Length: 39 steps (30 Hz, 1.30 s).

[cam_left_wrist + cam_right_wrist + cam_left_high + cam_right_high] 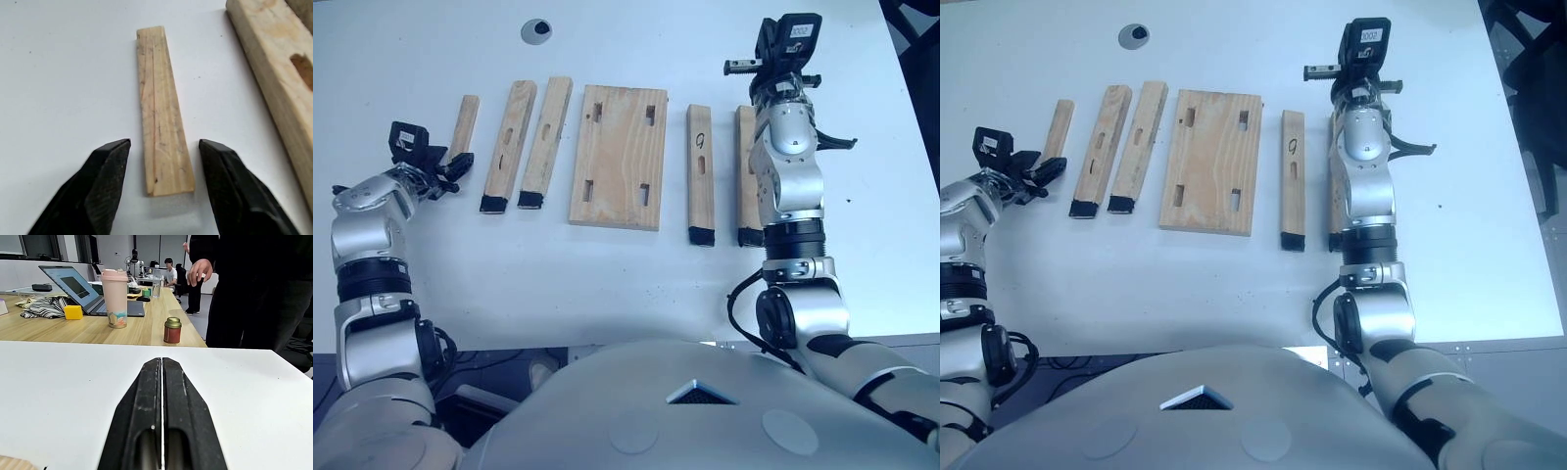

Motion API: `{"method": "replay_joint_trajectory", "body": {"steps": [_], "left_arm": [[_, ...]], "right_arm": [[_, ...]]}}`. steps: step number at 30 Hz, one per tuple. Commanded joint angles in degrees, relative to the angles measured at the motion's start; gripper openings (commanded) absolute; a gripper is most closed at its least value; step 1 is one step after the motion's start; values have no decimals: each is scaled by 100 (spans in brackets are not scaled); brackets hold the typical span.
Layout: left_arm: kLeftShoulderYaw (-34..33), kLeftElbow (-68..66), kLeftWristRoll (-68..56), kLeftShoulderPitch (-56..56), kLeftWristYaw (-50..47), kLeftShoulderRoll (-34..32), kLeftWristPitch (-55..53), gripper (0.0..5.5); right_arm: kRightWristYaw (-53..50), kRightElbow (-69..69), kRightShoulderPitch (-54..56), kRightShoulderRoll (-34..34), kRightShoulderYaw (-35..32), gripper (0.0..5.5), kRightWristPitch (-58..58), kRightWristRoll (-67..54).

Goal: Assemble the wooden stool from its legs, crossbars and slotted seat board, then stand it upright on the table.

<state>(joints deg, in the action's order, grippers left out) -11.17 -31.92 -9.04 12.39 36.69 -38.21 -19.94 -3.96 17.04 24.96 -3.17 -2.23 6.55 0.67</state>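
Left gripper [164,144] hangs low, fingers spread either side of the short crossbar [161,112] at its near end. It's leftmost in the row, beside two slotted legs [509,142] and the seat board [619,157]. Best play: sink lower, stay centred, close squarely so it can't twist. Right gripper [160,361], fingers pressed together, hovers over bare table beyond the far-right leg [742,166].

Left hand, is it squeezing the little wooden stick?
No, the left hand is open, with a clear gap on both sides of the little wooden stick.
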Motion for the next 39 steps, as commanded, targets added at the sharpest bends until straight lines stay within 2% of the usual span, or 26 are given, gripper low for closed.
{"method": "replay_joint_trajectory", "body": {"steps": [1,6,9,11,14,19,23,29,34,39], "left_arm": [[124,-200,38,-380,68,122,-154,207],[94,-204,-83,-335,16,281,-26,128],[-79,-237,-92,-223,-290,337,368,125],[-374,-7,-178,162,-798,423,802,125],[-296,1074,-338,787,-1021,713,1155,125],[757,3174,-650,797,-663,1426,724,125],[1102,3977,-807,633,-578,1621,331,125],[1376,4474,-1000,347,-248,1562,-97,125],[1521,4653,-1019,204,-115,1531,-247,125],[1577,4742,-974,104,-80,1514,-286,125]], "right_arm": [[31,82,58,-103,-6,0,-49,81],[83,162,98,-139,22,0,-81,94],[192,241,221,-142,-6,0,-75,14],[585,284,345,33,-332,0,286,-674],[1440,244,656,268,-905,43,1334,-2159],[2679,-230,968,182,-1272,133,3345,-4168],[2901,-668,932,147,-1451,199,4094,-4985],[2830,-760,954,215,-1697,293,4577,-5657],[2655,-689,1011,271,-1870,300,4742,-6015],[2457,-554,1045,287,-1988,222,4874,-6320]]}}
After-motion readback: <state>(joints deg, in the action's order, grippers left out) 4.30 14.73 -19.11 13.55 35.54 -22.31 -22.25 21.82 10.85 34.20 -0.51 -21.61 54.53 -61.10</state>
